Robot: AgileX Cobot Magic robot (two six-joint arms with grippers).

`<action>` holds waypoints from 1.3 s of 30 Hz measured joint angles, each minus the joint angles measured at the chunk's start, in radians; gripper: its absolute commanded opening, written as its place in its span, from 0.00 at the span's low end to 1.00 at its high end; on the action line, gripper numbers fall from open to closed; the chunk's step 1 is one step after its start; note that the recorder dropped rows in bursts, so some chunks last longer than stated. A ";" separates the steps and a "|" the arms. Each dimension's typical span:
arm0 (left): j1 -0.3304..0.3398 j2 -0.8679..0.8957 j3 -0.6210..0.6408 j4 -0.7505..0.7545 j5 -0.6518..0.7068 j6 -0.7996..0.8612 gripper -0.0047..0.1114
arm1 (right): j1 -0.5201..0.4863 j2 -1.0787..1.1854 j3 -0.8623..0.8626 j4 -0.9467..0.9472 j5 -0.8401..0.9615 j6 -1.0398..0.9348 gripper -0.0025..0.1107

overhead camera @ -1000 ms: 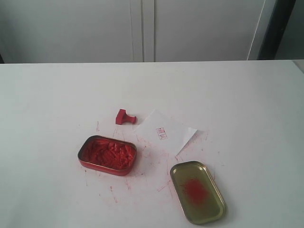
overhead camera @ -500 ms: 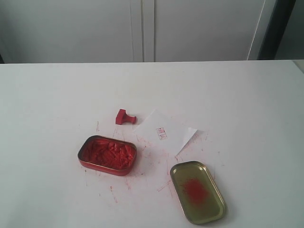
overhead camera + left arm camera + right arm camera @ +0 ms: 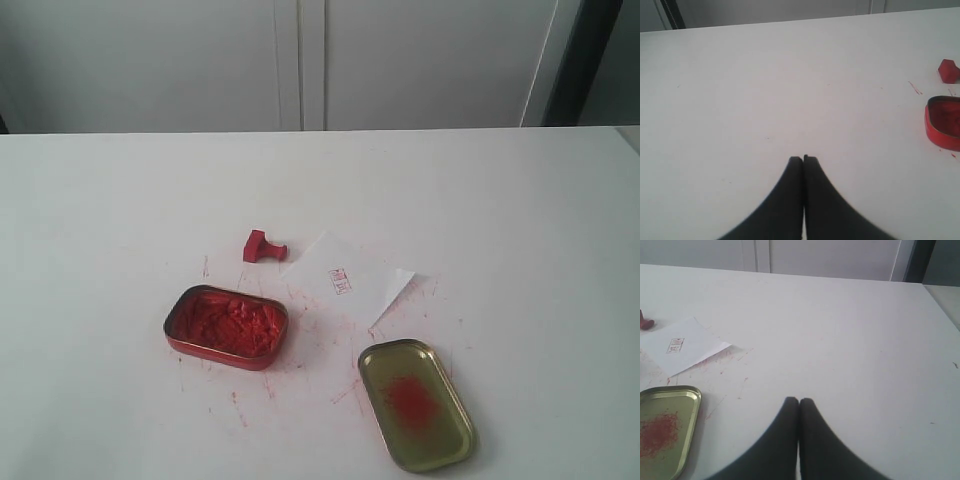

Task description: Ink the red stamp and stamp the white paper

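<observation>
While left tool [image 3: 803,159] and right tool [image 3: 799,400] sit pinched together, small red plastic stamp [image 3: 263,246] sideways on white surface [image 3: 520,200], midway between side edges, just beside thin white paper sheet [image 3: 350,277].

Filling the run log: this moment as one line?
left tool shut, empty | right tool shut, empty | small red plastic stamp beside white paper sheet | paper bears red imprint
</observation>
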 measured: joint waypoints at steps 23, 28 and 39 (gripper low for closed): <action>0.000 0.000 0.000 0.000 0.000 0.000 0.04 | -0.047 0.000 0.000 0.000 0.000 0.000 0.02; 0.000 0.000 0.000 0.000 0.000 0.000 0.04 | -0.047 0.000 0.000 0.000 0.000 0.000 0.02; 0.000 0.000 0.000 0.000 0.000 0.000 0.04 | -0.047 0.000 0.000 0.000 0.000 0.000 0.02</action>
